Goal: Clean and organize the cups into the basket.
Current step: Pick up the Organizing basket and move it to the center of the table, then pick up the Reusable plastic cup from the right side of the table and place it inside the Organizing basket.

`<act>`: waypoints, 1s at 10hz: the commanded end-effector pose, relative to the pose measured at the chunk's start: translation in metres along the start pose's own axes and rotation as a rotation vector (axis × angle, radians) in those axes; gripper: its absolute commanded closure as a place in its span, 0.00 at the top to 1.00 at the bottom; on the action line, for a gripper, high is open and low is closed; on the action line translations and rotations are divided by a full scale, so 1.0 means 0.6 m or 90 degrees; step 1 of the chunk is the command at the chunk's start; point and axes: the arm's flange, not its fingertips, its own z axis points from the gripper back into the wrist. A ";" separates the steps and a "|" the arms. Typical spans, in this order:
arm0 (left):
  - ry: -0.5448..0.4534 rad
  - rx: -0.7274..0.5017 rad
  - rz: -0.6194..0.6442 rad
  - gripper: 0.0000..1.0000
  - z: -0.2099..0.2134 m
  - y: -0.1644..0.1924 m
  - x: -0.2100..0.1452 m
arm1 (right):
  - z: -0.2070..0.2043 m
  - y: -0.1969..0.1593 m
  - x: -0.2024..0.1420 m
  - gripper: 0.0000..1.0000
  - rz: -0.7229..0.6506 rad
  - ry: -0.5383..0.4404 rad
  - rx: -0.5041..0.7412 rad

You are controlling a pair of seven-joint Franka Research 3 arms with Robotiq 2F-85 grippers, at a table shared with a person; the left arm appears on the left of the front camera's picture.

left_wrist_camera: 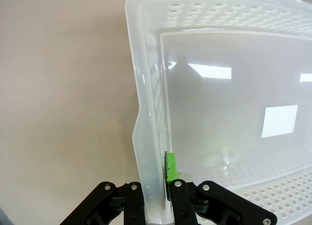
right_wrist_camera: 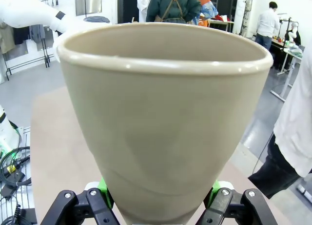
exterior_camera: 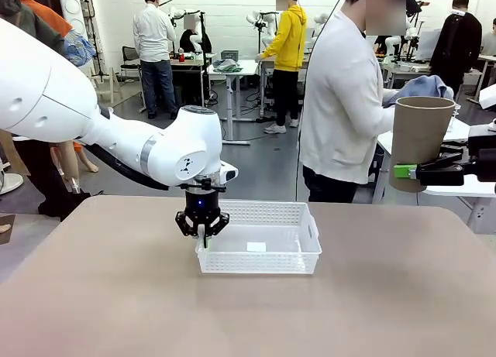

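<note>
Now | left gripper (exterior_camera: 203, 237) clamped on basket (exterior_camera: 256, 262) left wall, at centre | right gripper (exterior_camera: 409, 171) grasping tan cup (exterior_camera: 419, 132) upright, far right | advice: hold basket steady, lower cup upright inside.

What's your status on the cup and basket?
Left gripper shut on basket left wall. Right gripper holds tan cup upright, aloft at right. Basket empty. Person at far side.

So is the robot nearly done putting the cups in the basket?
Not yet. Done: nothing, the basket is empty. In hand: the left gripper pinches the basket's wall, and the right gripper holds one tan cup up off the table. Left: getting that cup into the basket.
</note>
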 end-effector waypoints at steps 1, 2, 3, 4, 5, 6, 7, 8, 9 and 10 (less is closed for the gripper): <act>0.002 0.001 -0.012 0.00 -0.003 -0.011 -0.009 | -0.001 0.001 0.000 0.20 0.007 -0.003 0.003; 0.002 0.001 -0.012 0.00 -0.003 -0.011 -0.009 | -0.001 0.001 0.000 0.20 0.007 -0.003 0.003; 0.002 0.001 -0.012 0.00 -0.003 -0.011 -0.009 | -0.001 0.001 0.000 0.20 0.007 -0.003 0.003; 0.002 0.001 -0.012 0.00 -0.003 -0.011 -0.009 | -0.001 0.001 0.000 0.20 0.007 -0.003 0.003; 0.002 0.001 -0.012 0.00 -0.003 -0.011 -0.009 | 0.000 0.000 0.000 0.80 0.000 0.000 0.000; 0.002 0.001 -0.012 0.00 -0.003 -0.011 -0.009 | -0.046 0.003 0.046 0.80 0.024 0.061 0.021; 0.002 0.001 -0.012 0.00 -0.003 -0.011 -0.009 | -0.099 0.015 0.082 0.80 0.043 0.125 0.041; 0.002 0.001 -0.012 0.00 -0.003 -0.011 -0.009 | -0.157 0.032 0.112 0.80 0.072 0.188 0.051; 0.002 0.001 -0.012 0.00 -0.003 -0.011 -0.009 | -0.211 0.049 0.129 0.80 0.096 0.245 0.073; 0.002 0.001 -0.012 0.00 -0.003 -0.011 -0.009 | -0.262 0.065 0.137 0.80 0.118 0.294 0.104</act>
